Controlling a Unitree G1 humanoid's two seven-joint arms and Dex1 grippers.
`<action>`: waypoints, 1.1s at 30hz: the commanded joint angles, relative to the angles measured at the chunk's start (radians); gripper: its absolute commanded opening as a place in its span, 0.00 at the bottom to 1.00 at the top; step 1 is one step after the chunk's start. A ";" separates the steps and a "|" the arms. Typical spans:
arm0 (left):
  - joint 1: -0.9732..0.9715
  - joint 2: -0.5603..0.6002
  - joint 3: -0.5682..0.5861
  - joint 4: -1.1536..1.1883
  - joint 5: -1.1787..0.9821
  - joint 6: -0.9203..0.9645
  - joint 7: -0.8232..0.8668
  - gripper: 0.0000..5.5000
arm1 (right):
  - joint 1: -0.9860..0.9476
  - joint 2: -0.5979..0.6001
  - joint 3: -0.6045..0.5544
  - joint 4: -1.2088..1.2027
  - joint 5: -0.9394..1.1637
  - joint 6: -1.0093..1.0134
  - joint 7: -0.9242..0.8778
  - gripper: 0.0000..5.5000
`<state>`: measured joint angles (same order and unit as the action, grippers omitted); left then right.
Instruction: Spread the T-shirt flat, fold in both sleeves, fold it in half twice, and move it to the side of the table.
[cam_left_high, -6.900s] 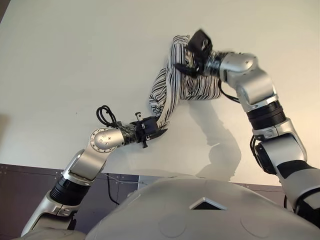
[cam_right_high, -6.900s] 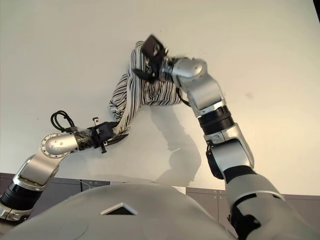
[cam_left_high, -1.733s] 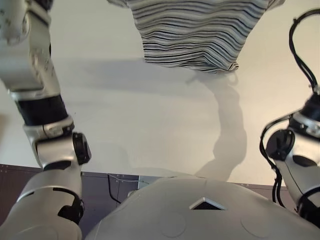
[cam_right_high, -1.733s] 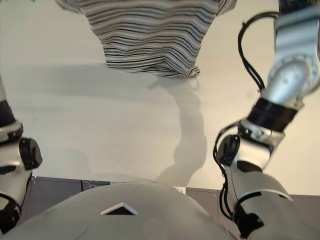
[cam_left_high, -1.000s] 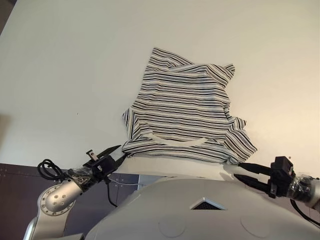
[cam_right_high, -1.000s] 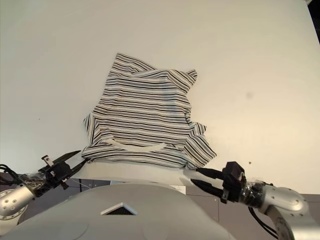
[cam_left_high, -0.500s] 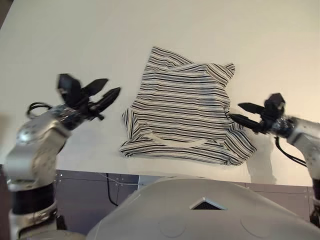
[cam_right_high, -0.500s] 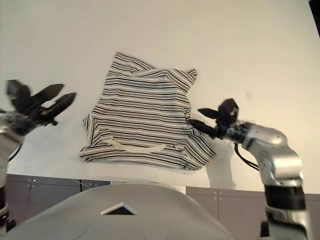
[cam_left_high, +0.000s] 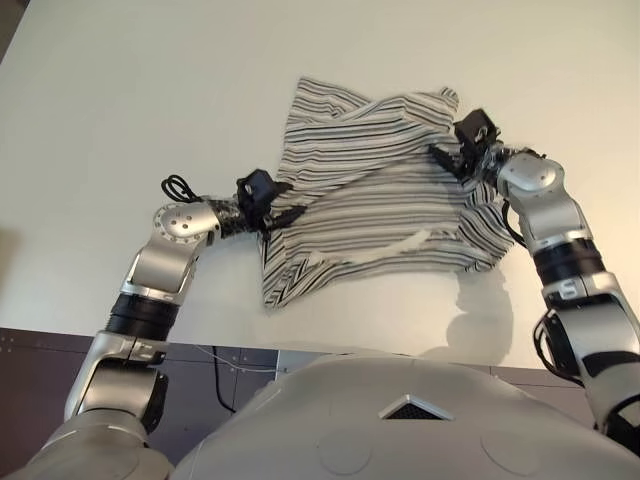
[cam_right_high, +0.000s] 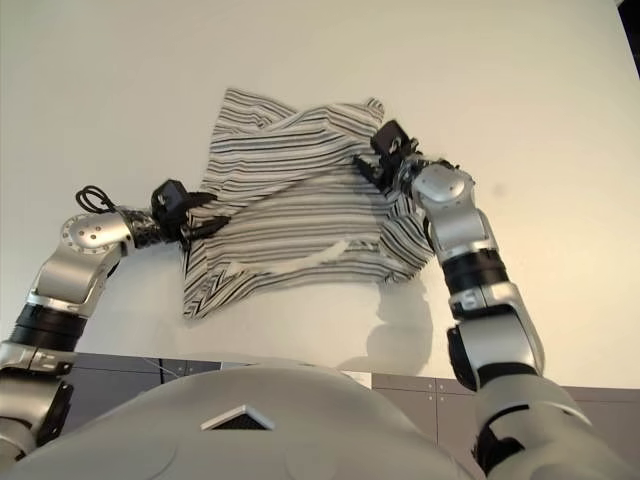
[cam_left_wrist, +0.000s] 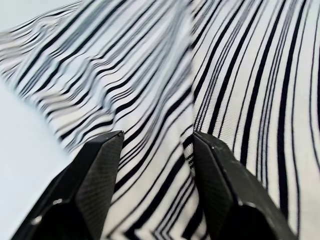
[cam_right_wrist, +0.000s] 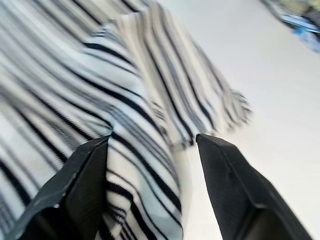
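A black-and-white striped T-shirt (cam_left_high: 370, 190) lies wrinkled and skewed on the white table (cam_left_high: 130, 110), its white neckband (cam_left_high: 395, 248) toward me. My left gripper (cam_left_high: 278, 210) is at the shirt's left edge, open, with striped cloth (cam_left_wrist: 165, 90) between its black fingers (cam_left_wrist: 95, 190). My right gripper (cam_left_high: 447, 160) is at the shirt's far right edge near a sleeve, also open, its fingers (cam_right_wrist: 235, 195) straddling a fold of cloth (cam_right_wrist: 130, 120). The far left corner (cam_left_high: 315, 95) is turned up.
Bare table top stretches to the left, right and far side of the shirt. The table's near edge (cam_left_high: 200, 345) runs just in front of the shirt's neckband end, with dark floor below. Some coloured items (cam_right_wrist: 300, 20) lie past the table, far off.
Both grippers have come in from the sides onto the shirt's edges. The shirt now sits a little farther from me, twisted and more wrinkled.
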<state>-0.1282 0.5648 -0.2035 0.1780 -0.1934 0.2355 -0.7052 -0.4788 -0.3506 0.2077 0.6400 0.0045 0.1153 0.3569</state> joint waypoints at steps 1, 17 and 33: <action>-0.043 -0.034 0.079 -0.029 0.058 0.007 0.154 0.44 | 0.063 0.043 -0.126 -0.243 0.143 0.055 0.023 0.52; 0.493 0.103 0.143 -0.668 -0.027 0.149 0.040 0.44 | 0.483 -0.288 -0.127 -0.949 0.285 0.394 0.348 0.52; 0.383 0.058 0.314 -0.669 -0.165 0.278 0.212 0.44 | 0.499 -0.429 -0.073 -1.063 0.411 0.311 0.678 0.52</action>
<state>0.2366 0.5864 0.2120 -0.5381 -0.4651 0.5335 -0.4918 0.0919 -0.8151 0.1644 -0.4840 0.4409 0.4391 1.0904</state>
